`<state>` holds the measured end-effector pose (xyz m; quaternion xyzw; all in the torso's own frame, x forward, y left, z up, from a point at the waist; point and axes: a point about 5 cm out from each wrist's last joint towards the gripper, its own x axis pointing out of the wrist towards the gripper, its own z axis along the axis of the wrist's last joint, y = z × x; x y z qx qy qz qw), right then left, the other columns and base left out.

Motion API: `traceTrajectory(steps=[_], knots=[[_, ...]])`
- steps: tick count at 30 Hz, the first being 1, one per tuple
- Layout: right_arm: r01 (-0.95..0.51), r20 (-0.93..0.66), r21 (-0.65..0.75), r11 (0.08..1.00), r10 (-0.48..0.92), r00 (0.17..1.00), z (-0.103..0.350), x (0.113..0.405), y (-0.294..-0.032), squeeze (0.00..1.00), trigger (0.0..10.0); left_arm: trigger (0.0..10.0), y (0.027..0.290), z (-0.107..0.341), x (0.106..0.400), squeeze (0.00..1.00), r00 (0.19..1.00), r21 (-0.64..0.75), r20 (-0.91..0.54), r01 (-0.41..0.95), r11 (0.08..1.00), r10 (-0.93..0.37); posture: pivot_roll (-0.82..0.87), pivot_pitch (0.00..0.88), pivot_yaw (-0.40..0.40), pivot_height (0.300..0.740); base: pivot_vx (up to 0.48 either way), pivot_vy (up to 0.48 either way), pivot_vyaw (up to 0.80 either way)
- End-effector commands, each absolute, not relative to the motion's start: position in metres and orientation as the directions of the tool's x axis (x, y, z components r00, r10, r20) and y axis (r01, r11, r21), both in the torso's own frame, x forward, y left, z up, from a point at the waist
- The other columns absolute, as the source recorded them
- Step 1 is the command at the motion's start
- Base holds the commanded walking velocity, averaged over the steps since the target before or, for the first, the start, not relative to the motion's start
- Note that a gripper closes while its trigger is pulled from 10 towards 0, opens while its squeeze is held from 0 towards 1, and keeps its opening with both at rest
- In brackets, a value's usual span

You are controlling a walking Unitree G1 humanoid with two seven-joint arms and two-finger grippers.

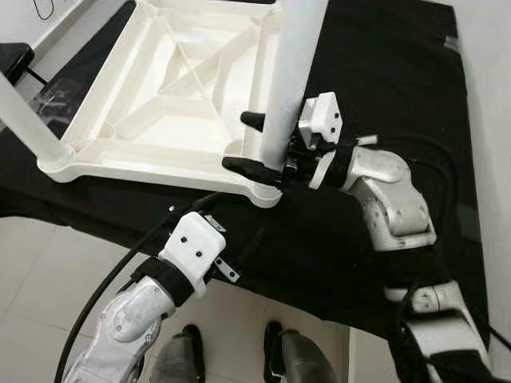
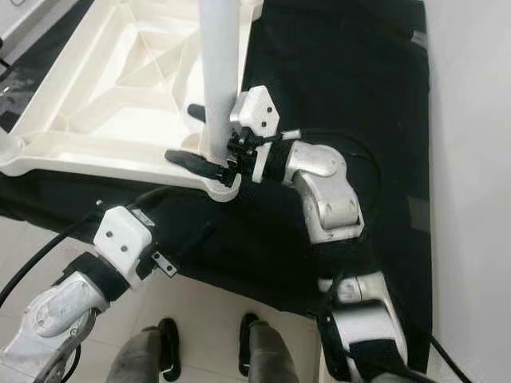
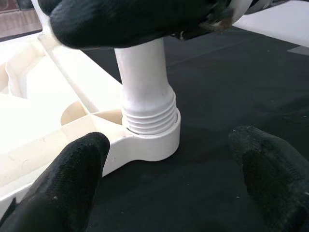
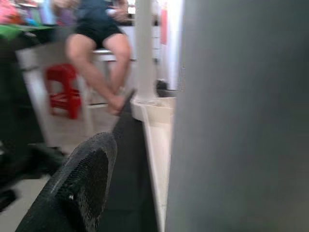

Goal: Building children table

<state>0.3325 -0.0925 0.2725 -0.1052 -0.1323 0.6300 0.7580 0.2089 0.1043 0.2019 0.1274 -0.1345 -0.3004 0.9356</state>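
The white table (image 1: 172, 84) lies upside down on a black cloth (image 1: 383, 96), its ribbed underside facing up, and a leg (image 1: 291, 76) stands in the near corner socket (image 3: 154, 140). The right claw (image 1: 259, 144) has its fingers on either side of the leg low down, open and not yet gripping it. The left claw (image 3: 169, 179) hangs wide open just off the corner, its fingers (image 3: 67, 179) aimed at the socket and gripping nothing. In the left wrist view several thread rings on the leg sit above the socket rim, so I judge the leg is not yet fully screwed home. The main risk is cross-threading: if the right claw turns the leg while it leans, the threads may bind or jump out. Nothing pins the table, so a twist could also spin it on the cloth or push it toward the near edge, where the corner already sits close. A second leg (image 1: 28, 124) stands at the left corner and could swing with the table. A seated person (image 4: 99, 43) is beyond the far side, in the right wrist view.
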Motion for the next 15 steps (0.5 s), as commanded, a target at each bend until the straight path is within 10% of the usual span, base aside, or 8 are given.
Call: traceTrajectory(steps=[1,3,4,5,15], knots=[[-0.942,0.043,-0.329,0.067,0.998,0.056,0.272,0.33,-0.085,0.0,10.0,10.0,0.103,0.2,0.206,0.0,0.777,0.318,0.166,0.541,0.779,-0.607,0.09,0.273,-0.088,0.74,0.0,0.0,0.0],[-0.945,0.035,-0.325,0.038,0.999,0.028,0.273,0.33,-0.085,0.0,8.3,10.0,0.103,0.2,0.206,0.0,0.778,0.32,0.165,0.539,0.779,-0.606,0.09,0.274,-0.089,0.74,0.0,0.0,0.0],[-0.947,0.034,-0.32,0.021,0.999,0.011,0.274,0.331,-0.086,0.0,1.6,10.0,0.104,0.2,0.206,0.0,0.78,0.321,0.164,0.537,0.78,-0.605,0.09,0.274,-0.089,0.74,0.0,0.0,0.0],[-0.948,0.031,-0.318,0.009,1.0,-0.001,0.274,0.332,-0.086,0.0,0.0,10.0,0.104,0.2,0.206,0.0,0.78,0.322,0.164,0.537,0.78,-0.604,0.09,0.274,-0.089,0.74,0.0,0.0,0.0],[-0.951,0.04,-0.305,0.05,0.998,0.039,0.264,0.336,-0.098,0.0,0.0,10.0,0.103,0.199,0.205,0.0,0.778,0.318,0.162,0.542,0.778,-0.608,0.08,0.285,-0.089,0.74,0.0,0.0,0.0]])
